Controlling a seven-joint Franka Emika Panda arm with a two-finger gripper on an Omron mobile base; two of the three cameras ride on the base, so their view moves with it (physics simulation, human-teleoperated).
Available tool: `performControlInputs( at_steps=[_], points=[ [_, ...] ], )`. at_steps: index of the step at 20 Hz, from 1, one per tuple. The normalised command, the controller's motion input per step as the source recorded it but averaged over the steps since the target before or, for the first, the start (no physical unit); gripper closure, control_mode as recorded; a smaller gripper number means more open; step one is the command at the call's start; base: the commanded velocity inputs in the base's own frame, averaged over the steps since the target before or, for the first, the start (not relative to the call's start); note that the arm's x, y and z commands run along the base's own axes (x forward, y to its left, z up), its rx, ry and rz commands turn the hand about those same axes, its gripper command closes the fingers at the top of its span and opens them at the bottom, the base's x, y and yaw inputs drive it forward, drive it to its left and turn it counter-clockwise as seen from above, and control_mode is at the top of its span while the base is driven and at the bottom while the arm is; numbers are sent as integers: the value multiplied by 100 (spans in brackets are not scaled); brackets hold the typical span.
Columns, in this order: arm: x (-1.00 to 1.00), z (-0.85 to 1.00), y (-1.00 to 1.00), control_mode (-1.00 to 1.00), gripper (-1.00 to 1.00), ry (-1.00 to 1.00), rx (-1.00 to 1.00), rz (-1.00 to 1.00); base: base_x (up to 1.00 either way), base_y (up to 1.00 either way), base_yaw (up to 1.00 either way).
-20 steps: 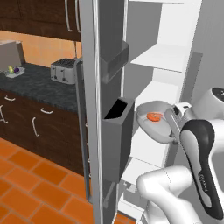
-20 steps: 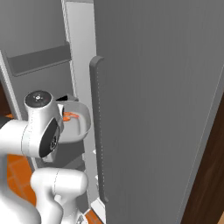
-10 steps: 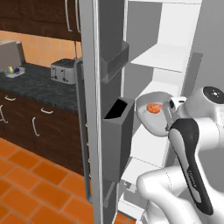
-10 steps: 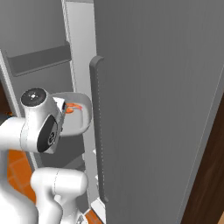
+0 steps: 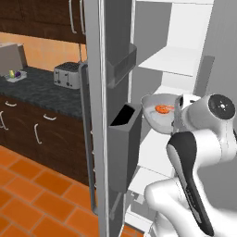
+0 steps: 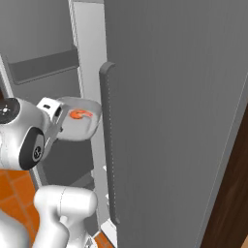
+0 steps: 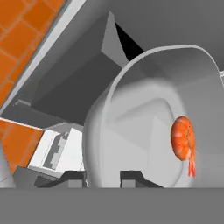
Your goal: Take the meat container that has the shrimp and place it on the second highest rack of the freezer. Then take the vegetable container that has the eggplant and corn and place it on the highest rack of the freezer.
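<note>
- Since a second ago your arm has lifted the meat container [image 5: 159, 112] higher and further into the open freezer [image 5: 183, 60]
- Its shrimp [image 7: 184, 141] lies inside, near the far wall
- Your gripper [image 7: 103, 177] jaws straddle the container's rim and clench it

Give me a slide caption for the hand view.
Claw at the rim of the grey container holding one shrimp.
</note>
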Motion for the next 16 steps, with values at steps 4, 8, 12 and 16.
performControlInputs(
  at_steps=[4,8,12,16],
  points=[
    [-6,47,17,-100,100,-16,5,-15,0,0,0],
    [35,22,6,-100,100,0,9,-13,0,0,0],
    [61,18,2,-100,100,-1,10,-12,0,0,0],
    [70,10,2,-100,100,0,13,-11,0,0,0]
  ],
)
